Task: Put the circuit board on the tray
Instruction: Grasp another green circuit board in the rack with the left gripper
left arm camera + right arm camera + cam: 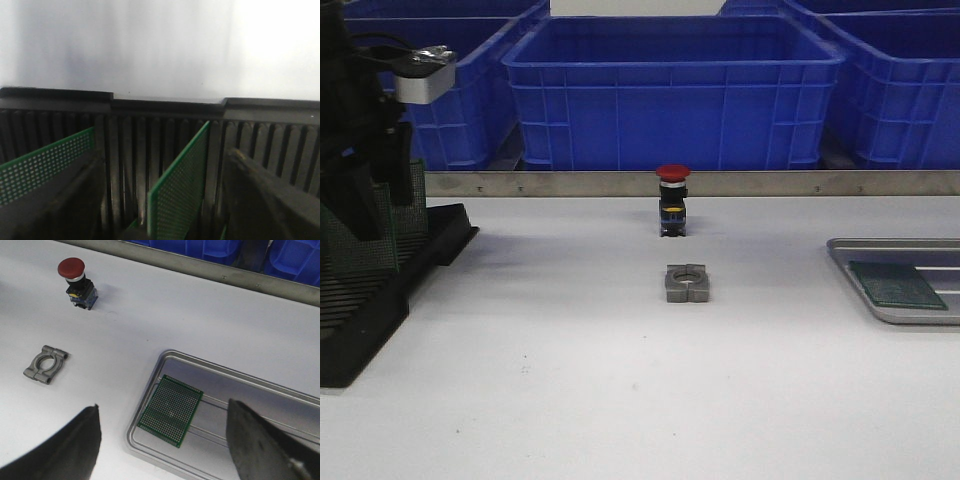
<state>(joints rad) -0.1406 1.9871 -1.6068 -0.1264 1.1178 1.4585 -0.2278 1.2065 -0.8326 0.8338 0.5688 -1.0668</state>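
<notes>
Left hand (165,210) astride racked board (180,190)

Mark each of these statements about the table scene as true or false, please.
1. A green circuit board lies flat in the tray. True.
2. The red-capped push button stands inside a blue bin. False: it stands on the white table.
3. The left gripper is open around an upright board in the black rack. True.
4. The right gripper holds a board. False: it is open and holds nothing.
5. The metal clamp block rests on the tray. False: it lies on the table.
</notes>
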